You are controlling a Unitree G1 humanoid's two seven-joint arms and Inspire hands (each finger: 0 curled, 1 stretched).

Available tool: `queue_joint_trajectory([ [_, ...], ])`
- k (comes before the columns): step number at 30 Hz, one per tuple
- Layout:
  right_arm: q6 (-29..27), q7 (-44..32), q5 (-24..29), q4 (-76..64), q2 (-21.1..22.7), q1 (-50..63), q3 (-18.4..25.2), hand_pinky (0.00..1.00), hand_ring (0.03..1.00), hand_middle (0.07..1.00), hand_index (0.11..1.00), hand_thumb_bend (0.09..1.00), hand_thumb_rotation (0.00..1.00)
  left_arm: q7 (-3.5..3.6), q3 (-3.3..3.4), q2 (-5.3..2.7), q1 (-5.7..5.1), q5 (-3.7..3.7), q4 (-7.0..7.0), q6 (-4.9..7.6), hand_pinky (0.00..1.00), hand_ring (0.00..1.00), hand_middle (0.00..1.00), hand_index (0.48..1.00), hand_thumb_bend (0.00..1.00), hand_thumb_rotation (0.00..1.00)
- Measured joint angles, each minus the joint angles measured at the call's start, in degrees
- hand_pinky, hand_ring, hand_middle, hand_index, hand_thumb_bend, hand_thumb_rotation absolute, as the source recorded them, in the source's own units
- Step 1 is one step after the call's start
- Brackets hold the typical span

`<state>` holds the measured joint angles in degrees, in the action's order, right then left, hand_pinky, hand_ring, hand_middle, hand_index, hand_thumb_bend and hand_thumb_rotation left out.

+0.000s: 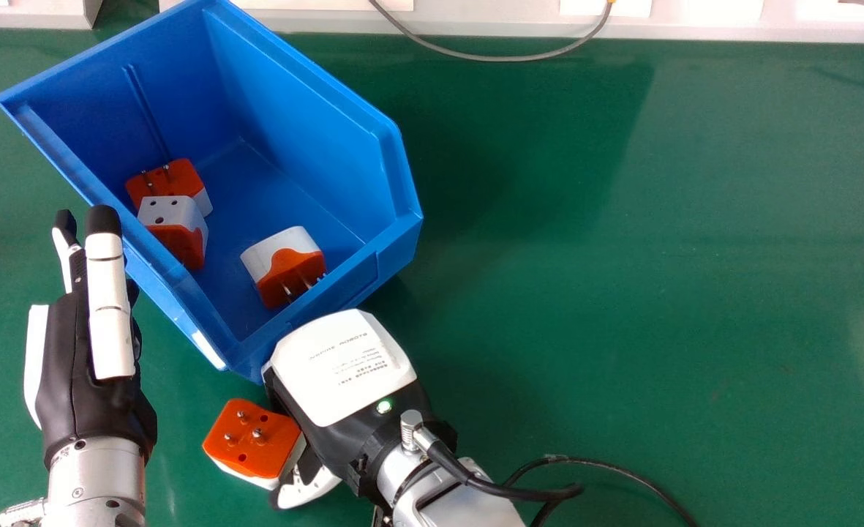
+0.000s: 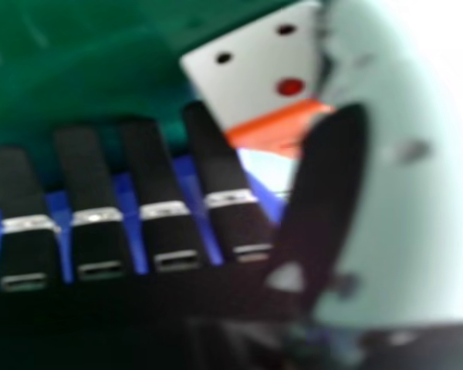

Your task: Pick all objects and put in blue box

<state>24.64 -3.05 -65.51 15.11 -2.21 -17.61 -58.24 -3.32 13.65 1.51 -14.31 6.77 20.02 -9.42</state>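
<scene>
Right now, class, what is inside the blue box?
Three orange-and-white adapters: two close together, one apart. The floor of the box beneath them is bare.

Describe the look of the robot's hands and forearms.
The left hand is black with white-covered, black-tipped fingers; the right hand is black under a white cover bearing small print and a green light. Both join silver forearms, the right one with a black cable.

probably four plug adapters [image 1: 245,448], one box [image 1: 303,110]
</scene>
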Motion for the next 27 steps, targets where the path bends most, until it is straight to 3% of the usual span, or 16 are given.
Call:
queue_joint_trajectory([
  [6, -0.14, -0.01, 0.06, -0.07, -0.01, 0.06, 0.04, 0.53, 0.597, 0.632, 0.535, 0.569, 0.54, -0.05, 0.02, 0.0, 0.0, 0.01, 0.81, -0.37, 1.0, 1.0, 1.0, 1.0, 0.61, 1.0],
  [14, -0.16, -0.02, 0.05, -0.03, -0.04, -0.03, -0.03, 0.51, 0.586, 0.627, 0.575, 0.558, 0.55, -0.13, 0.02, 0.0, 0.0, 0.02, 1.02, -0.89, 1.0, 1.0, 1.0, 1.0, 0.61, 1.0],
  [18, -0.37, -0.02, 0.22, 0.14, -0.11, -0.08, 0.01, 0.51, 0.577, 0.582, 0.523, 0.526, 0.53, -0.23, 0.02, 0.0, 0.0, 0.01, 1.09, -1.12, 1.0, 1.0, 1.0, 1.0, 0.61, 1.0],
  [21, -1.26, 0.61, 0.49, 0.93, -0.23, -0.4, 0.17, 0.48, 0.531, 0.548, 0.516, 0.474, 0.5, -0.39, 0.0, 0.0, -0.02, 0.01, 1.42, -1.16, 1.0, 1.0, 1.0, 1.0, 0.61, 1.0],
  [24, -1.86, 1.92, 0.78, 1.75, -0.25, -0.42, 0.2, 0.34, 0.358, 0.422, 0.476, 0.404, 0.39, -0.44, -0.01, 0.0, -0.02, 0.01, 1.56, -1.17, 1.0, 1.0, 1.0, 1.0, 0.61, 1.0],
  [27, -2.69, 3.67, 0.93, 3.07, -0.32, -0.71, 0.17, 0.23, 0.263, 0.344, 0.476, 0.457, 0.24, -0.49, -0.07, -0.01, -0.02, -0.01, 1.59, -1.19, 1.0, 1.0, 1.0, 1.0, 0.61, 1.0],
])
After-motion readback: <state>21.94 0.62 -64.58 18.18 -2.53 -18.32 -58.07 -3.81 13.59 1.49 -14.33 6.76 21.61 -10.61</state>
